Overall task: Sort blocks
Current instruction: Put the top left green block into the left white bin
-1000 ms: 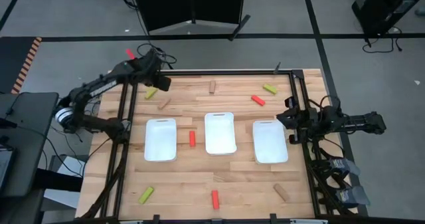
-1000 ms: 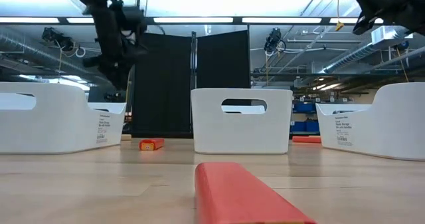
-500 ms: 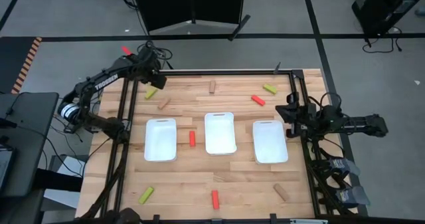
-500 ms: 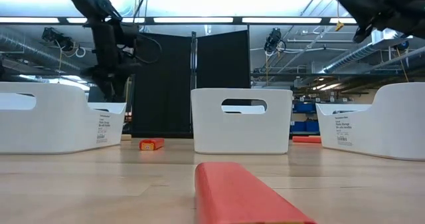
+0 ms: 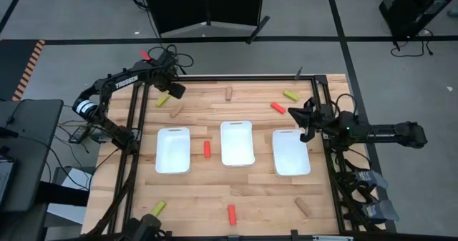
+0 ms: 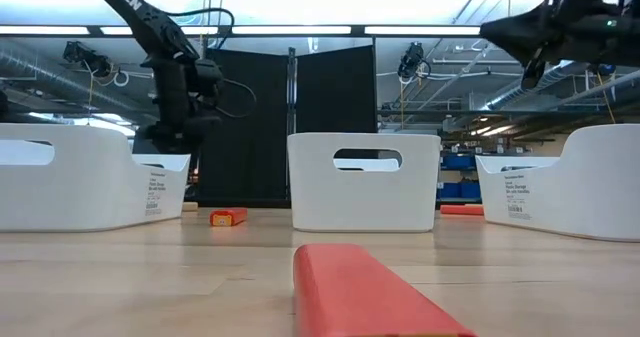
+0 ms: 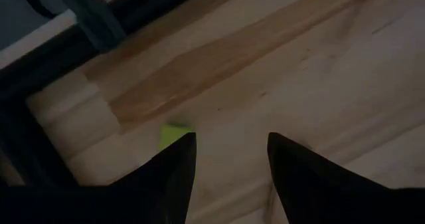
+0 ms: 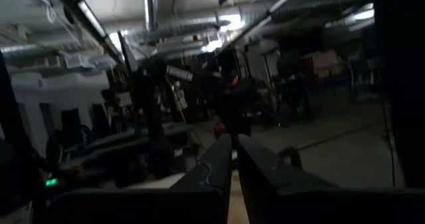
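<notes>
**A:** Where's the left gripper (image 5: 174, 91)?

**B:** Up at the table's (image 5: 215, 198) far left corner, hanging right over a yellow-green block (image 5: 163, 99). Fingers spread apart, nothing between them; in the wrist view the block (image 7: 174, 133) peeks out just past one finger (image 7: 174, 171).

**A:** And the right gripper (image 5: 303, 119)?

**B:** Over the right edge, above the far end of the right tray (image 5: 290, 152). Its fingers (image 8: 222, 161) look pressed nearly together, holding nothing.

**A:** The blocks?

**B:** All on the wood, none in a tray. Along the far edge: a brown block (image 5: 176, 111), another brown (image 5: 228, 93), a red one (image 5: 278, 108), a yellow-green one (image 5: 290, 95). A red block (image 5: 207, 149) lies between the left tray (image 5: 172, 149) and middle tray (image 5: 237, 142). Near the front edge: yellow-green (image 5: 158, 207), red (image 5: 231, 213), brown (image 5: 303, 207).
</notes>
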`<state>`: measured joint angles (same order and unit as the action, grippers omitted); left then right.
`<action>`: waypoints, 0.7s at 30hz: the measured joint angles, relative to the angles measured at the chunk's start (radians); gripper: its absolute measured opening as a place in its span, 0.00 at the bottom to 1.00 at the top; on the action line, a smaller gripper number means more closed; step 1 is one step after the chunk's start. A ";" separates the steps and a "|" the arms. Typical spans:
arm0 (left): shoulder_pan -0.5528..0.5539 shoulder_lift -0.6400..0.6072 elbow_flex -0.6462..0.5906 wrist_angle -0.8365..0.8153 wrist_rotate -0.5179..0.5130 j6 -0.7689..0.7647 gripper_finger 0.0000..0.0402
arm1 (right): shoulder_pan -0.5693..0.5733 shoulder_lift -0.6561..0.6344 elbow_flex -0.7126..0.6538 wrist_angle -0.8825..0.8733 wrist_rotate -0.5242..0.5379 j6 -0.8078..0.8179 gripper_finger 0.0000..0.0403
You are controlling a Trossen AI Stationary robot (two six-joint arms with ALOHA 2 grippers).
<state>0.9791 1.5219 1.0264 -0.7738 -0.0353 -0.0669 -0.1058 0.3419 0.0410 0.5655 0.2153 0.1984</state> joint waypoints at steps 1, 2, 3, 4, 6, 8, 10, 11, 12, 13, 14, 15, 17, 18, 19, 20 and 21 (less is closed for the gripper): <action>0.000 0.006 0.000 0.002 0.001 0.012 0.49 | 0.000 0.020 0.000 -0.001 -0.001 0.011 0.09; 0.000 0.011 0.000 0.004 0.005 0.020 0.49 | 0.000 0.041 0.000 -0.001 -0.003 0.021 0.09; 0.000 0.017 0.000 0.003 0.012 0.033 0.49 | 0.000 0.062 0.000 0.000 -0.003 0.030 0.09; 0.000 0.024 0.000 0.001 0.019 0.038 0.49 | 0.000 0.081 0.000 0.002 -0.003 0.036 0.09; -0.001 0.033 0.000 -0.015 0.011 0.042 0.51 | 0.000 0.114 0.000 0.004 -0.003 0.053 0.09; -0.001 0.041 0.000 -0.039 -0.035 0.045 0.53 | 0.000 0.142 0.000 0.013 -0.004 0.074 0.09; 0.007 0.044 0.000 -0.069 -0.074 0.041 0.56 | 0.000 0.166 0.000 0.026 -0.004 0.093 0.09; 0.011 0.043 0.000 -0.079 -0.081 0.038 0.57 | 0.000 0.178 0.000 0.031 -0.004 0.097 0.09; 0.015 0.042 0.000 -0.085 -0.084 0.034 0.59 | 0.000 0.188 0.000 0.038 -0.005 0.098 0.09; 0.018 0.042 0.000 -0.098 -0.091 0.032 0.61 | 0.000 0.197 0.000 0.045 -0.006 0.097 0.09; 0.020 0.043 0.000 -0.116 -0.108 0.032 0.62 | 0.000 0.206 0.000 0.056 -0.007 0.097 0.09; 0.023 0.043 0.000 -0.127 -0.125 0.032 0.64 | 0.000 0.214 0.000 0.069 -0.008 0.097 0.09; 0.024 0.047 0.000 -0.125 -0.136 0.032 0.66 | 0.000 0.226 0.000 0.095 -0.008 0.096 0.09; 0.025 0.052 0.000 -0.128 -0.135 0.032 0.67 | 0.000 0.231 0.000 0.106 -0.008 0.096 0.09; 0.026 0.057 0.000 -0.129 -0.135 0.032 0.68 | 0.000 0.235 0.000 0.115 -0.009 0.096 0.09; 0.028 0.061 0.000 -0.128 -0.135 0.037 0.69 | 0.000 0.237 0.001 0.120 -0.011 0.096 0.09; 0.028 0.067 0.000 -0.127 -0.138 0.040 0.69 | 0.000 0.238 0.001 0.122 -0.017 0.096 0.09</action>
<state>1.0073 1.5892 1.0264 -0.9006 -0.1731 -0.0273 -0.1055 0.5795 0.0418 0.6873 0.1980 0.2943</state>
